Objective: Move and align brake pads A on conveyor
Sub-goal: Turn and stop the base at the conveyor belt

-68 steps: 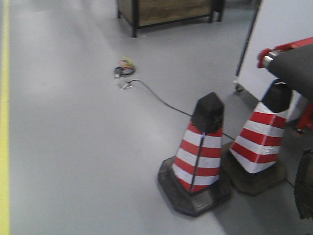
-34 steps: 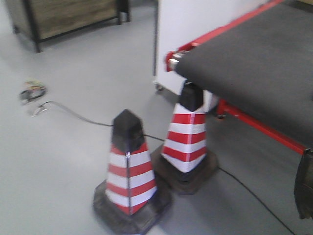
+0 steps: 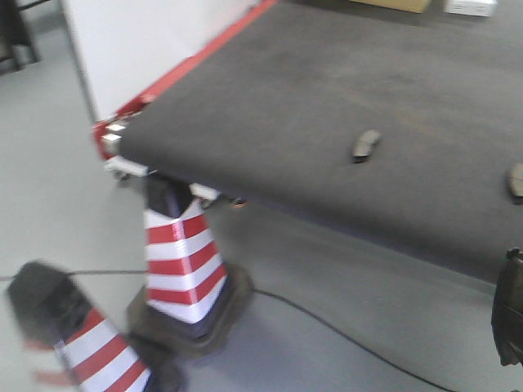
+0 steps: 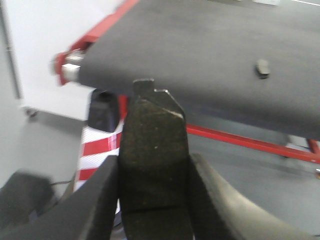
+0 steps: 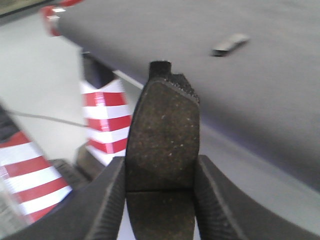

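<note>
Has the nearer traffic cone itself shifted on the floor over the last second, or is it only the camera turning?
Cannot tell of any shift. Both cones slid left in frame together with the conveyor, keeping their side-by-side spacing, which points to the view swinging right.

Even, diffuse indoor light, no glare. Front view smeared w/ motion blur, esp. near cone (image 3: 78, 347) bottom left. Wrist views: held pads (image 4: 155, 170) fairly sharp, bg belt (image 4: 210, 45) soft.
</note>
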`<state>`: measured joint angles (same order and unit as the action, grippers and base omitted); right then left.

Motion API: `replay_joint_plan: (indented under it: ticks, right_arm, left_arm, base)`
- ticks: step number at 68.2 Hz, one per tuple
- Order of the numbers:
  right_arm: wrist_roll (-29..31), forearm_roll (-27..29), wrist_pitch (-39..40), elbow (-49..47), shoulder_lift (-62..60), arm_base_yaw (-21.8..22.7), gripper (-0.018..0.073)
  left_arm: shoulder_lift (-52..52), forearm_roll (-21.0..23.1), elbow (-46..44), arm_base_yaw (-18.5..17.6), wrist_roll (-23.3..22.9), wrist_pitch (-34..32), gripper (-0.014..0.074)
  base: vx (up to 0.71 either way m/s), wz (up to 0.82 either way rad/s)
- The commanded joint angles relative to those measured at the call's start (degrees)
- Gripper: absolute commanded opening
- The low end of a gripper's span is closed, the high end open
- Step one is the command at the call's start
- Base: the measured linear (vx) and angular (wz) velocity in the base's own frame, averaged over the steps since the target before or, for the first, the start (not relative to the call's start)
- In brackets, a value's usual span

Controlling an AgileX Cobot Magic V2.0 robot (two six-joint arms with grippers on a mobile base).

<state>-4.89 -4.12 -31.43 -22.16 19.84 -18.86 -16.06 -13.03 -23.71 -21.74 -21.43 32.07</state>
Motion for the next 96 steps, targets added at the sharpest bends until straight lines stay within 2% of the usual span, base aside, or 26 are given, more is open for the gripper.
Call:
replay_joint_plan:
  ticks: [1,56,96]
  right_arm:
    - [0.2,-0.5,4.9,-1.8,0.3,0.0,0.0014]
    - [0.2,-0.5,4.9,-1.8,0.3,0.0,0.0014]
    - [0.2,-0.5,4.9,-1.8,0.3,0.0,0.0014]
  left_arm:
    - [-0.6,-0.6,-1.6,0.0,0.0,-5.2,-0.0006]
    - [-0.6,-0.6,-1.6,0.0,0.0,-5.2,-0.0006]
    - [-0.6,-0.6,-1.6,0.0,0.0,-5.2,-0.0006]
  base:
    - [0.26,-0.59]
    - [0.23,-0.50]
    - [0.19,-0.10]
